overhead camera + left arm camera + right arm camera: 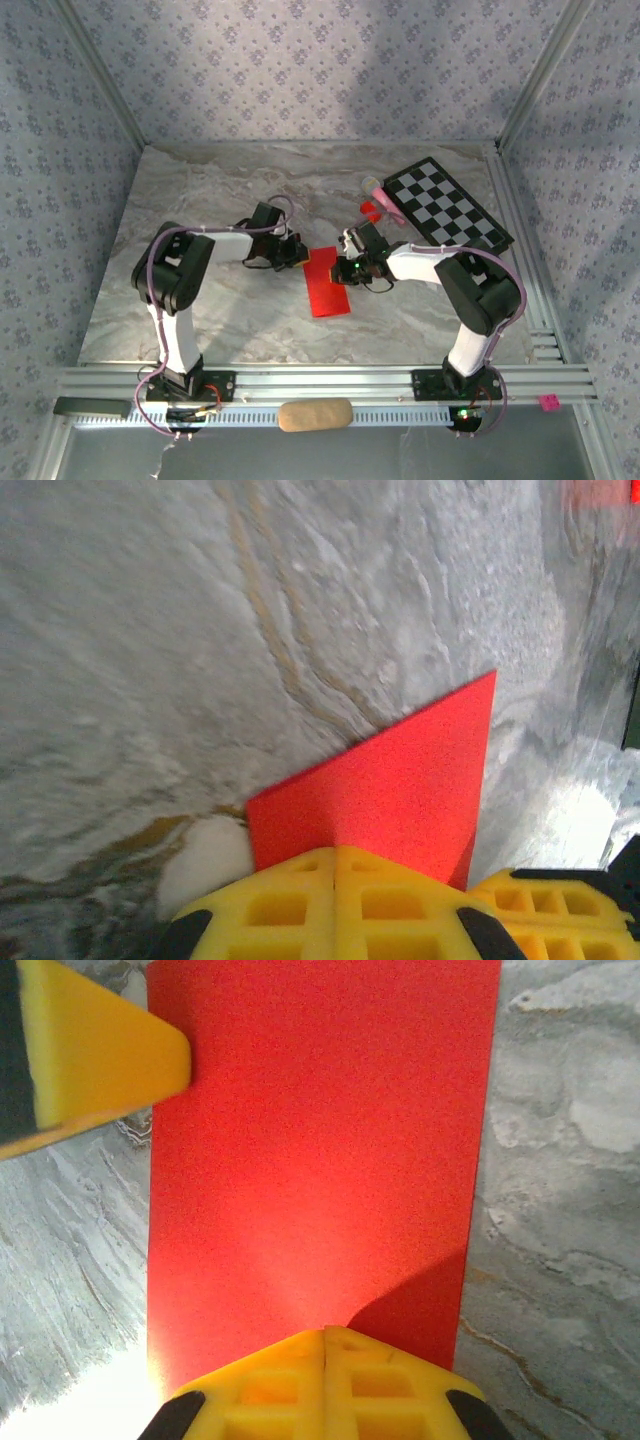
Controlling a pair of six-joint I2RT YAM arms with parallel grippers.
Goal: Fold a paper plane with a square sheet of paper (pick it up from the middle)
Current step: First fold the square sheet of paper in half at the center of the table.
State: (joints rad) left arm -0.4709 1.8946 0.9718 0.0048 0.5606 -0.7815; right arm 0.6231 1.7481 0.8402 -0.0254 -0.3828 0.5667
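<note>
Top external view: we find the paper (327, 287) running lengthwise toward the frame's bottom, its upper end between left gripper (298, 250) and right gripper (347, 264), both with jaws together.

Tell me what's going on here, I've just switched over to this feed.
The red paper lies flat on the table as a narrow rectangle, apparently folded in half and not yet a plane. Both arms are working on it. The left gripper and the right gripper are both shut, with their tips at the paper's edges. I cannot tell whether they are pinching it or only pressing down the crease.
</note>
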